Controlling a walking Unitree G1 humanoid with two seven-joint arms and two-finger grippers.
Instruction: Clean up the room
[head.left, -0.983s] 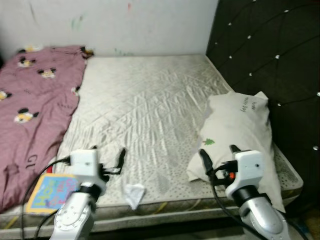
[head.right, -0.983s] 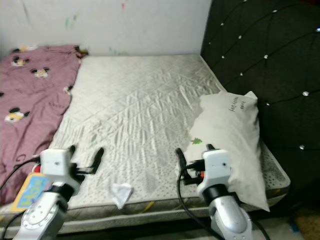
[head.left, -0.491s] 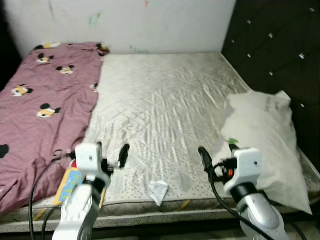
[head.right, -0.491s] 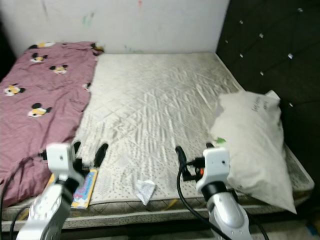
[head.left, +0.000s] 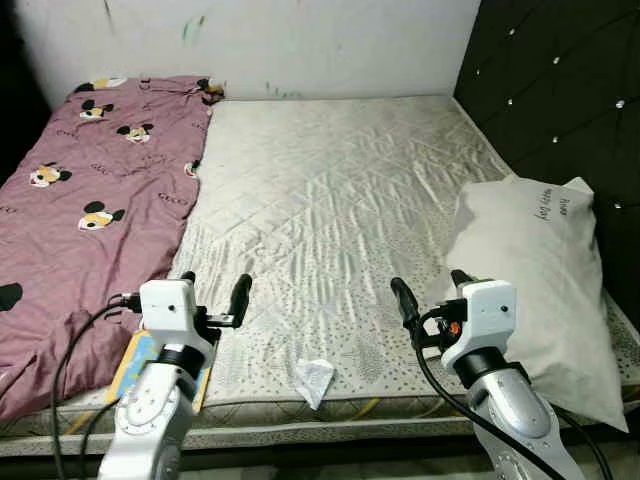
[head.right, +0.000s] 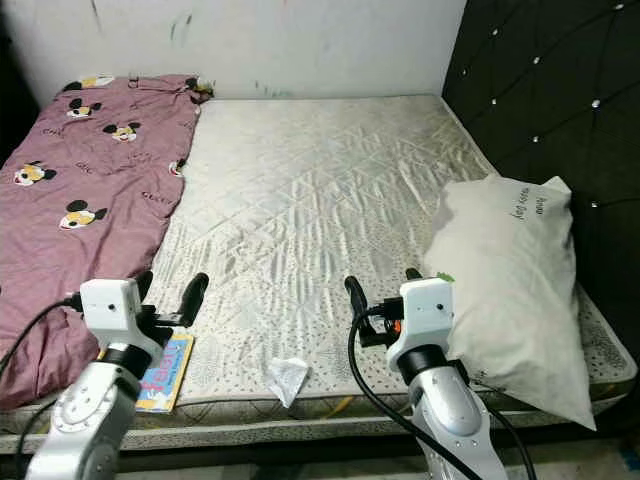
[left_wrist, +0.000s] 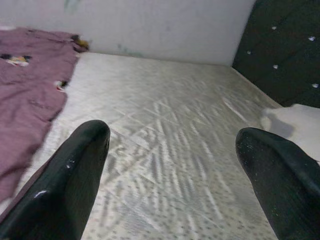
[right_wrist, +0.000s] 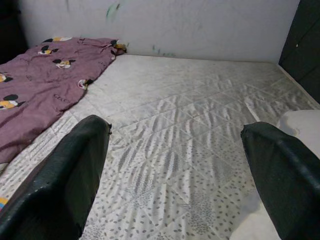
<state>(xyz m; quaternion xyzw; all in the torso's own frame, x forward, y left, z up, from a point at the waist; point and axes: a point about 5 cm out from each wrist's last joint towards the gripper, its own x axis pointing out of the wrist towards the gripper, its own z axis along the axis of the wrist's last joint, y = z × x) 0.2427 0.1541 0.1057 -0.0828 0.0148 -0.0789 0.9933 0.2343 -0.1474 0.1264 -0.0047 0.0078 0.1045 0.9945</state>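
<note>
Along the left side of the bare mattress (head.left: 330, 200) lies a maroon cartoon-mouse blanket (head.left: 80, 200), bunched toward the near edge. Beside it, a colourful book (head.right: 165, 370) sits at the mattress edge under the left gripper (head.left: 212, 290), whose fingers are spread wide with nothing between them. A crumpled white tissue (head.left: 314, 378) rests near the front edge, between the arms. The right gripper (head.left: 430, 290) hovers likewise released, just beside the white pillow (head.left: 540, 270) leaning by the dark tufted headboard (head.left: 560, 80).
</note>
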